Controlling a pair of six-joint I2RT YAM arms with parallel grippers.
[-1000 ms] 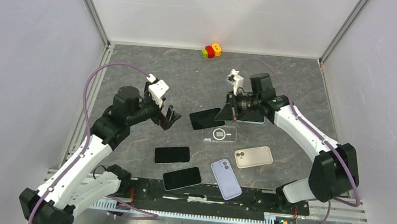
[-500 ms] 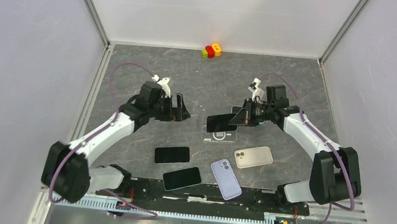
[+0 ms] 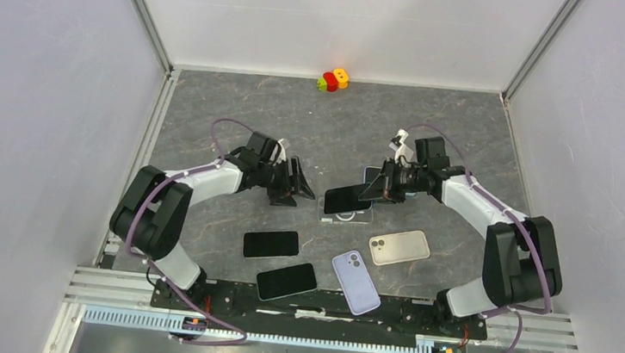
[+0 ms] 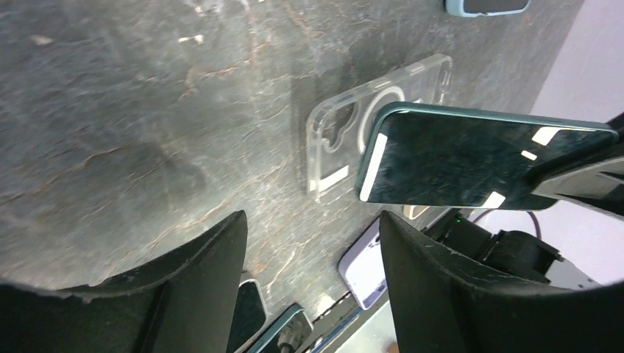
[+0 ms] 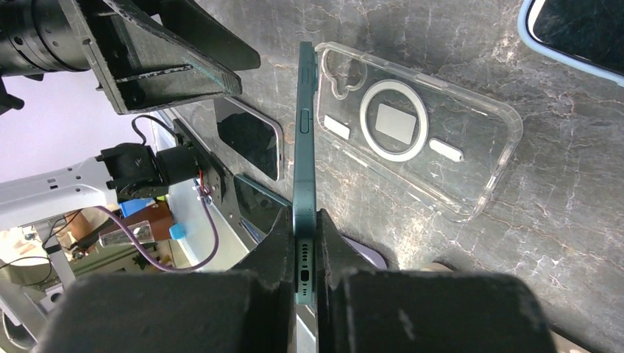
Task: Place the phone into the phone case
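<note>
The right gripper (image 3: 374,191) had its jaws clamped on the dark teal slab-shaped phone (image 3: 343,200). It pinched the end at 3 o'clock in the top view and held the phone over the grey stone-patterned table (image 3: 236,126). The clear plastic phone case with a white ring (image 3: 350,216) lay flat beneath, at the phone's 6 o'clock. At the phone's 9 o'clock, the left gripper (image 3: 298,184) had its jaws well apart, holding nothing.
</note>
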